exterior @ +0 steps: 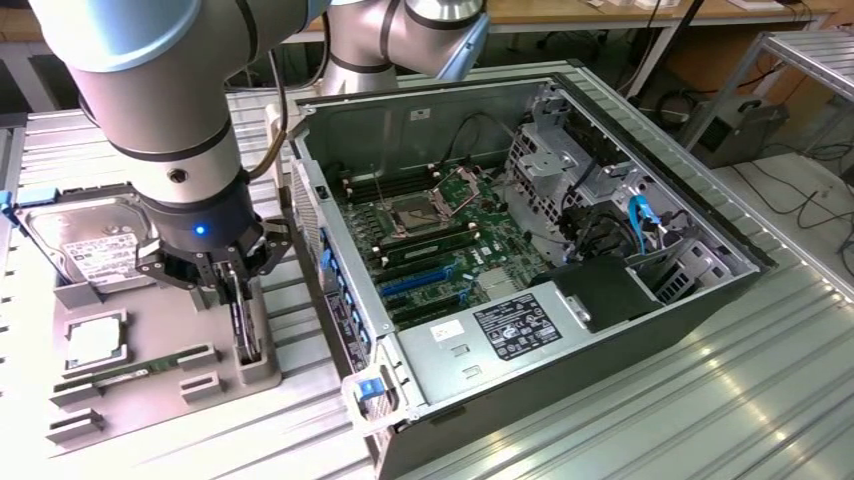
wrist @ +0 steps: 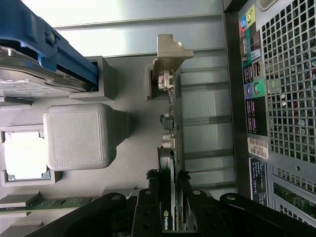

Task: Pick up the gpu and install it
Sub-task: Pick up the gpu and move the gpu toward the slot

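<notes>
Ribbed metal tabletop (exterior: 747,400) carries a grey fixture tray (exterior: 260,378) beside an open computer case (exterior: 441,110). The gpu (exterior: 246,325) stands on its long edge in a slot along the tray's edge nearest the case. Its long axis runs along that edge, parallel to the case's ported rear panel (wrist: 256,98). Its silver bracket (wrist: 168,54) is at the end towards the hard drive's corner.

The gripper (exterior: 230,285) is directly above the gpu and straddles its thin width. In the wrist view the fingers (wrist: 148,212) appear pressed against both faces of the card, so I judge the gripper closed on the gpu, which is seated in its slot.

Farther across the tray lie the hard drive (exterior: 94,250), a processor (exterior: 96,340) and a memory stick (exterior: 127,378). The case's blue expansion slots (exterior: 420,285) are empty.
</notes>
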`<state>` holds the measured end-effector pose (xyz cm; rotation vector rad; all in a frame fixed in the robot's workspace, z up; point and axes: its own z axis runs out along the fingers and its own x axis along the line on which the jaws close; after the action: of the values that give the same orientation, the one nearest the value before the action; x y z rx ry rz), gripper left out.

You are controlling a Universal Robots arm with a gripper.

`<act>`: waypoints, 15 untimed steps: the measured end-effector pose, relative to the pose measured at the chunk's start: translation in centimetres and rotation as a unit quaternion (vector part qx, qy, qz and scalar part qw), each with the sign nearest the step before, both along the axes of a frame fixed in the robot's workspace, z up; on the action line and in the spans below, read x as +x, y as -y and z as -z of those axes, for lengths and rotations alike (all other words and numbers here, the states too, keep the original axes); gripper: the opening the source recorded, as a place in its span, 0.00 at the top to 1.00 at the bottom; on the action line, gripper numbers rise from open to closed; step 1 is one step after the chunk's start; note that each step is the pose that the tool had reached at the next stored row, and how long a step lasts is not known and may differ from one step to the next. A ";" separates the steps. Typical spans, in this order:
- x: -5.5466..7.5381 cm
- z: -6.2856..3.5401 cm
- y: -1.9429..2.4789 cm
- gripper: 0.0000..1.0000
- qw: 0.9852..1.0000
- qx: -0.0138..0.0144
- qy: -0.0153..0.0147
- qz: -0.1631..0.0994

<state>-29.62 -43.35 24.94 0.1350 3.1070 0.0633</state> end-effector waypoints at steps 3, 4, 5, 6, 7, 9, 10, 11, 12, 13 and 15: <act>0.0 0.00 0.00 0.74 1.000 0.000 -0.002 0.000; 0.0 -0.01 0.00 0.74 1.000 0.000 -0.004 -0.001; 0.0 -0.03 0.00 0.74 1.000 0.000 -0.005 -0.003; 0.0 -0.05 0.00 0.74 1.000 0.000 -0.007 -0.005; 0.0 -0.06 0.00 0.74 1.000 0.000 -0.008 -0.006; 0.1 -0.07 0.00 0.74 1.000 0.000 -0.010 -0.008; 0.1 -0.08 0.00 0.74 1.000 0.000 -0.011 -0.009; 0.1 -0.09 0.00 0.74 1.000 0.000 -0.011 -0.009; 0.1 -0.09 0.00 0.74 1.000 0.000 -0.011 -0.011; 0.1 -0.09 0.00 0.74 1.000 0.000 -0.011 -0.012; 0.1 -0.09 0.00 0.74 1.000 0.001 -0.011 -0.013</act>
<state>-29.55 -43.35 25.03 0.0974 3.1312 0.0652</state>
